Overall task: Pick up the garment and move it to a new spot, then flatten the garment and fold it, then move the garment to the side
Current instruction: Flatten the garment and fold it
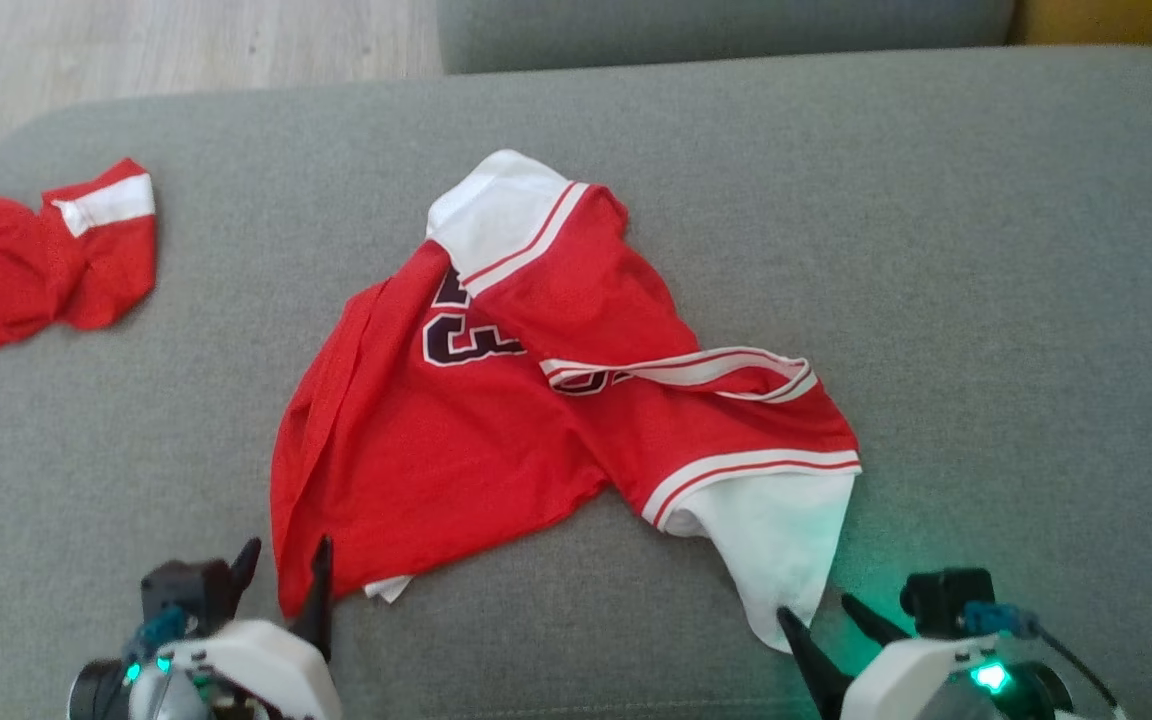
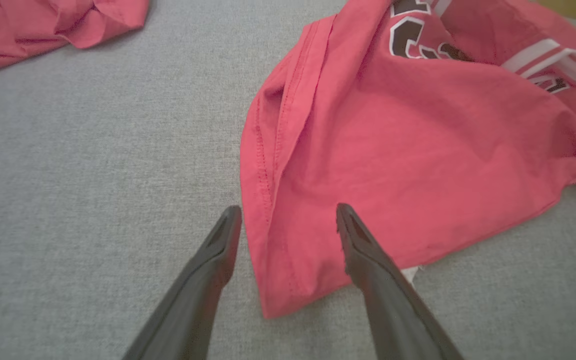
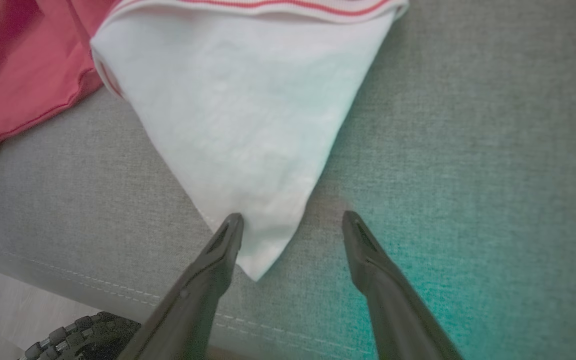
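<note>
Now | left end effector [image 2: 288,209] released, straddling red corner of garment [image 2: 418,150] | right end effector [image 3: 293,215] released (white tip inside)

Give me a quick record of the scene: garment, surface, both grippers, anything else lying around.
garment: red jersey, crumpled, not yet flattened or folded; white sleeve at its near right
surface: grey sofa cushion
left gripper: open, fingers astride the jersey's near left corner
right gripper: open, at the white sleeve's tip
other: second red garment, bunched at far left
</note>
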Controlling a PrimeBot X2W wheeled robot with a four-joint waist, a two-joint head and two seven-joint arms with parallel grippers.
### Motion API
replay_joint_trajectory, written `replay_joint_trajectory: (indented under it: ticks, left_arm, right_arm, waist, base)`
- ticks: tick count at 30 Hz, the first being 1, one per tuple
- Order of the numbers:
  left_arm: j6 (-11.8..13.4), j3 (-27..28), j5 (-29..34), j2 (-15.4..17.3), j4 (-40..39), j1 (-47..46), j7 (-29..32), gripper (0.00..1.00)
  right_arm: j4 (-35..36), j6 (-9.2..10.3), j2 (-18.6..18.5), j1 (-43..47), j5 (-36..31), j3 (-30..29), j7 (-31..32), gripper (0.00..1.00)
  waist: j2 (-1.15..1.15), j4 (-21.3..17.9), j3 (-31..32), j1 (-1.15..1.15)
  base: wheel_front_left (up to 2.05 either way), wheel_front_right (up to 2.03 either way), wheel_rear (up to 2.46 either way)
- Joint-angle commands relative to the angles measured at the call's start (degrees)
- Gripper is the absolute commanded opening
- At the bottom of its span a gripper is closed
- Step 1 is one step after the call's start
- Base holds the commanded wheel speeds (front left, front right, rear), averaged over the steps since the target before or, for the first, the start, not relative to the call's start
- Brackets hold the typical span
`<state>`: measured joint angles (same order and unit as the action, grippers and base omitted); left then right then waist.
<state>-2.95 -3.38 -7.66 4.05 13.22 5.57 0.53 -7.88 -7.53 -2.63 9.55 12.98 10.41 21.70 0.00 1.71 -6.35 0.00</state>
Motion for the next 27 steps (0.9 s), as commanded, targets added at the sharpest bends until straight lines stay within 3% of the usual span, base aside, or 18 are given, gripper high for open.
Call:
replay_joint_trajectory:
  ticks: [1,16,23,25,26,27]
  left_arm:
    - [0.5,1.5,-0.4,1.1,-1.1,-3.4,0.5,1.00]
    - [0.7,1.5,-3.7,1.0,2.8,-4.4,6.3,1.00]
    - [-0.4,0.7,-5.7,1.0,5.2,-4.5,10.1,1.00]
    - [-0.7,0.3,-6.1,1.0,5.5,-4.4,10.8,0.41]
    - [-1.0,0.1,-6.4,0.9,5.8,-4.3,11.3,0.00]
    - [-1.3,-0.2,-6.8,0.9,6.1,-4.3,11.9,0.00]
  right_arm:
    - [1.7,0.04,-0.3,-3.3,0.4,1.3,0.0,1.00]
    - [-1.2,0.04,-0.3,-6.2,3.0,4.2,0.3,1.00]
    - [-1.4,0.04,-0.3,-6.1,3.8,5.5,1.4,1.00]
    - [-1.5,0.04,-0.3,-6.1,4.4,6.0,1.7,1.00]
    - [-1.4,0.04,-0.3,-6.2,5.0,6.2,1.6,1.00]
    - [-1.3,0.04,-0.3,-6.4,5.6,6.2,1.3,0.50]
  waist:
    - [0.00,0.2,-1.1,0.00]
    - [0.00,0.9,-2.8,0.00]
    - [0.00,0.6,-3.0,0.00]
    - [0.00,0.5,-2.9,0.00]
    - [0.00,0.4,-2.9,0.00]
    - [0.00,0.4,-2.9,0.00]
  base:
    - [0.00,0.00,0.00]
    - [0.00,0.00,0.00]
    - [0.00,0.00,0.00]
    - [0.00,0.00,0.00]
    - [0.00,0.00,0.00]
    - [0.00,0.00,0.00]
